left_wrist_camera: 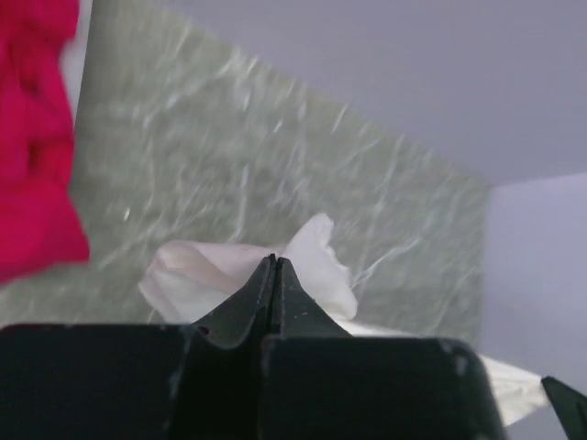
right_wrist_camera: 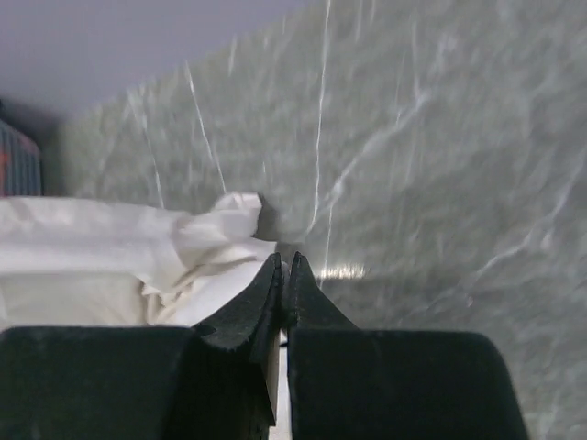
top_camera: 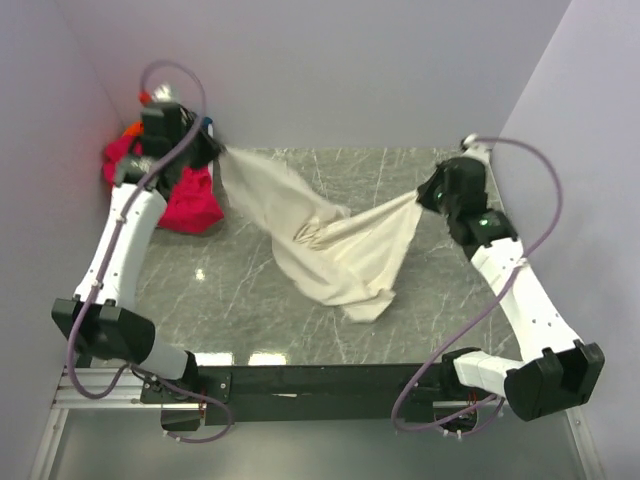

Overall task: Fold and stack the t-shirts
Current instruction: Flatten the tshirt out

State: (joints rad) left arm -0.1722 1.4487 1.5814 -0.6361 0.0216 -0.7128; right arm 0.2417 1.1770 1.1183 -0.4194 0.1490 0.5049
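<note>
A large cream t-shirt [top_camera: 330, 245] hangs stretched between my two grippers above the grey marble table, sagging in the middle with its lower part draped on the table. My left gripper [top_camera: 214, 150] is shut on one end of it at the back left; the cloth [left_wrist_camera: 229, 270] bunches past its fingertips [left_wrist_camera: 276, 261]. My right gripper [top_camera: 428, 194] is shut on the other end at the right; the cloth [right_wrist_camera: 138, 247] lies left of its fingertips [right_wrist_camera: 285, 261]. A magenta pink t-shirt [top_camera: 190, 200] lies crumpled at the back left, also in the left wrist view [left_wrist_camera: 32, 137].
Walls close the table at the back and both sides. A heap of more cloth with pink, orange and blue bits [top_camera: 135, 135] sits in the back left corner behind the left arm. The marble table [top_camera: 480, 320] shows bare at the front right.
</note>
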